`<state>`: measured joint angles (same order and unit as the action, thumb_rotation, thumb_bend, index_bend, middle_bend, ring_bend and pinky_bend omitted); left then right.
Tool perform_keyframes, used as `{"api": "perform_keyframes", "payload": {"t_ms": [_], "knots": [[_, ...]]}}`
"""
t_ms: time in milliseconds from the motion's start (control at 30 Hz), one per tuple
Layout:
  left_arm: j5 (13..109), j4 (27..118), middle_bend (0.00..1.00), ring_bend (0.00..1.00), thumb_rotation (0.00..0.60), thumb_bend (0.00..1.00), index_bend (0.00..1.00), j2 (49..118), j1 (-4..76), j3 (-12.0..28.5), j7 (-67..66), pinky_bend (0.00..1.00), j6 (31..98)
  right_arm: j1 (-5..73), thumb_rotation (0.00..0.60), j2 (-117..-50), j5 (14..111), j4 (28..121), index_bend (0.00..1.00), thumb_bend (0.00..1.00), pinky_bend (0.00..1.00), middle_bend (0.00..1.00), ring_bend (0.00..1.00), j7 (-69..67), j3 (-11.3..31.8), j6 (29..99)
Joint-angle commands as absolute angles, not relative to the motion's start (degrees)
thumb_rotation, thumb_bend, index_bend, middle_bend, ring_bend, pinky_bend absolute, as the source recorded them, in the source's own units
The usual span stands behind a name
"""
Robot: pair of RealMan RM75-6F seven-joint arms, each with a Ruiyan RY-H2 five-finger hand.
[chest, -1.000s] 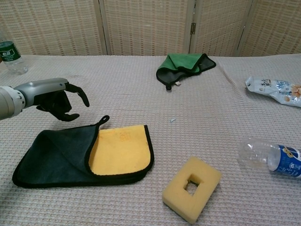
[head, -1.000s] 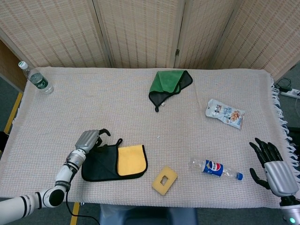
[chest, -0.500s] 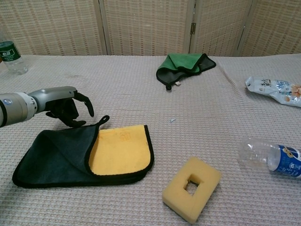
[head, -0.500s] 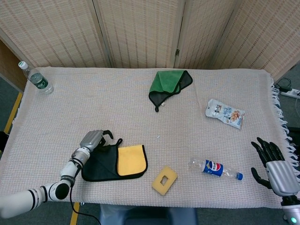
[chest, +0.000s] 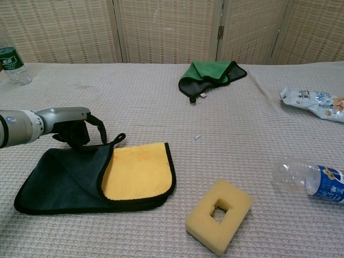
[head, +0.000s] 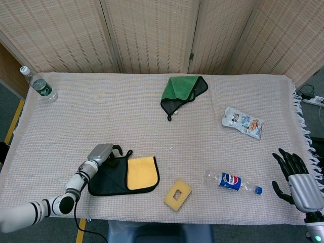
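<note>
A black cloth folded back to show its yellow inner side lies near the table's front left. My left hand is at the cloth's far left corner, palm down, with its fingers curved down onto the black edge beside the hanging loop. No fold of cloth shows pinched between them. My right hand hovers over the table's front right corner with its fingers spread and nothing in it. It is absent from the chest view.
A yellow sponge with a square hole lies right of the cloth. A Pepsi bottle lies on its side. A snack bag, a green cloth and an upright water bottle sit farther back.
My left hand has come down and slightly right, from hovering above the table to resting its fingertips on the black cloth's far edge. The right hand has barely shifted.
</note>
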<state>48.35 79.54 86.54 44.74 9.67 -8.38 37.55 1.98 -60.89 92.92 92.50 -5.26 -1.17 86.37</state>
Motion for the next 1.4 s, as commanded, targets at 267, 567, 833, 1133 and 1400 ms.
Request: {"api": "perform_keyframes", "payload": {"t_ms": [267,567,833,1133,1400], "knots": [[48.1,79.3,1.0,1.0,0.6,0.46,0.5,86.7,45.3,9.1,-7.5,1.0,37.8,2.0,0.6,-60.9,92.7,92.4,0.0,0.49,0.0,0.0,0.0,-5.4,-1.0,86.4],[49.5,79.5,1.0,1.0,0.6,0.47,0.63,87.0,44.8,8.9,-6.7,1.0,40.1,1.9,0.6,-60.9,93.0,92.4,0.0,0.49,0.0,0.0,0.0,-5.3,-1.1,86.7],[51.5,82.0,1.0,1.0,0.6,0.48,0.7,85.8,43.5,8.4,-6.2,1.0,42.9,1.8,0.6,-61.0,93.1,92.4,0.0,0.49,0.0,0.0,0.0,-5.2,-1.1,86.7],[57.0,89.8,1.0,1.0,0.6,0.49,0.7,81.8,39.6,6.8,-6.9,1.0,50.6,1.8,0.6,-61.1,93.8,92.5,0.0,0.49,0.0,0.0,0.0,-4.9,-1.5,86.8],[65.5,95.7,1.0,1.0,0.6,0.5,0.7,78.0,33.9,3.8,-4.6,1.0,58.8,1.6,0.6,-61.2,94.3,92.6,0.0,0.49,0.0,0.0,0.0,-4.5,-1.7,87.3]]}}
